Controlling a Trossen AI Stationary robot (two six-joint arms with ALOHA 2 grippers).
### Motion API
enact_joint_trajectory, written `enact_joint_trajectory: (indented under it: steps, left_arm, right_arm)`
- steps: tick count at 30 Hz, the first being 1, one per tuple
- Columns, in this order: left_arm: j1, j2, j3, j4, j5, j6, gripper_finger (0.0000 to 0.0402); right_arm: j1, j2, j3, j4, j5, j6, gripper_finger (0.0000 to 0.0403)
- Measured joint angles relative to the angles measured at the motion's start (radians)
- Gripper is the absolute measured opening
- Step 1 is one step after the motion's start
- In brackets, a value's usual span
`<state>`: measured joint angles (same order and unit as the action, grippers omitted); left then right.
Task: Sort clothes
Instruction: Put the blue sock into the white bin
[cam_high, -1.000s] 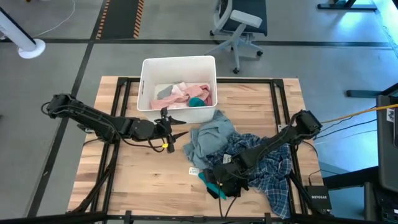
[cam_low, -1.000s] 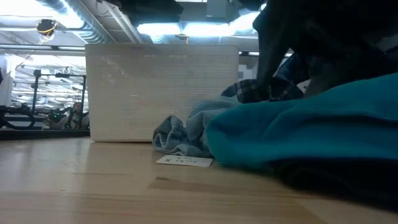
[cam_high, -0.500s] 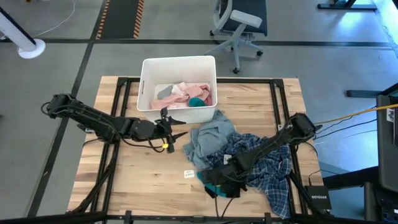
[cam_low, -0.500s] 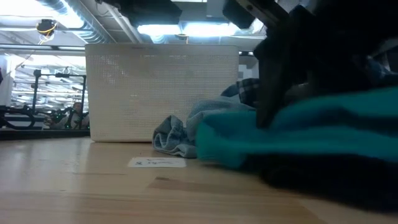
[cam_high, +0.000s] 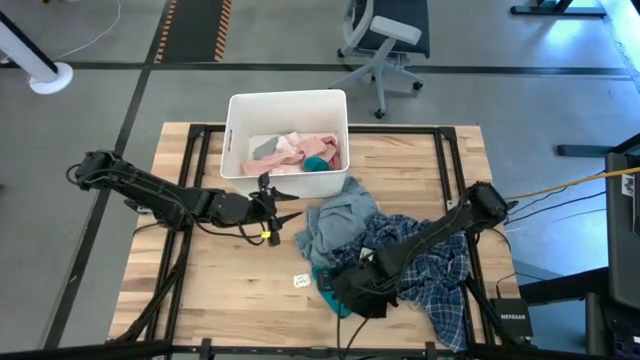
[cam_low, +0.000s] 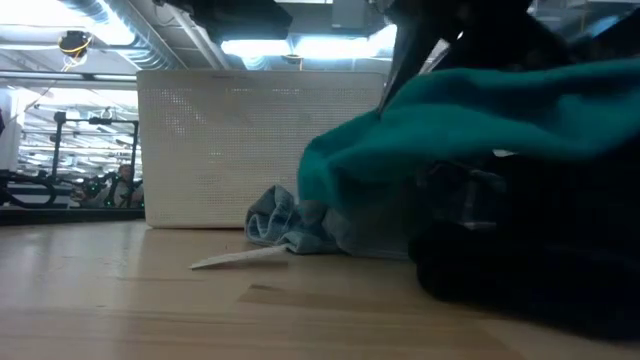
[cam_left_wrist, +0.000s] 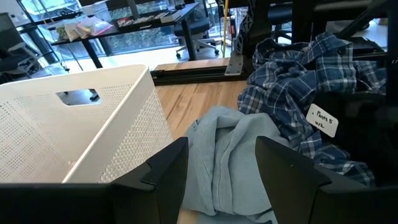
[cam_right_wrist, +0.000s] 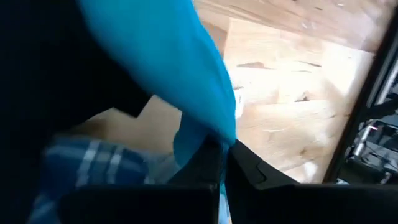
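- Between the right tool's (cam_high: 340, 295) closed jaws: teal piece (cam_low: 480, 105), pinched and lifted off the table (cam_high: 230, 290); plaid shirt (cam_high: 440, 275) just behind it
- Ahead of the left tool (cam_high: 285, 212), jaws open, holding nothing: grey-blue top (cam_left_wrist: 233, 155); white bin (cam_high: 285, 105) beside it

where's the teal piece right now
In the high view the teal piece is near the table's front edge, right of centre, pinched in the right tool beside the plaid shirt.
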<state>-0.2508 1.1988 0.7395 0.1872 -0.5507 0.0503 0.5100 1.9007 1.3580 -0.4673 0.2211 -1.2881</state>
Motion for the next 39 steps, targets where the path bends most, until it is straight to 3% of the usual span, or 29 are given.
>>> enact_joint_trajectory:
  steps: [6,10,22,30,39]
  left_arm:
    - [0.0,0.0,0.0,-0.004,0.0,-0.001,0.0182]
    - [0.0,0.0,0.0,-0.004,0.0,0.001,0.0182]
    - [0.0,0.0,0.0,-0.005,0.0,0.001,0.0182]
    - [0.0,0.0,0.0,-0.004,0.0,-0.001,0.0182]
    - [0.0,0.0,0.0,-0.005,0.0,-0.002,0.0182]
  right_arm:
    - [-0.008,0.0,0.099,-0.151,0.114,0.001,0.0016]
    - [-0.018,-0.026,0.154,-0.239,0.128,0.006,0.0007]
    - [-0.096,-0.3,0.152,-0.241,0.205,0.034,0.0007]
    - [-0.251,-0.45,0.152,-0.205,0.206,0.03,0.0007]
    - [-0.512,-0.471,0.152,0.014,0.174,0.044,0.0007]
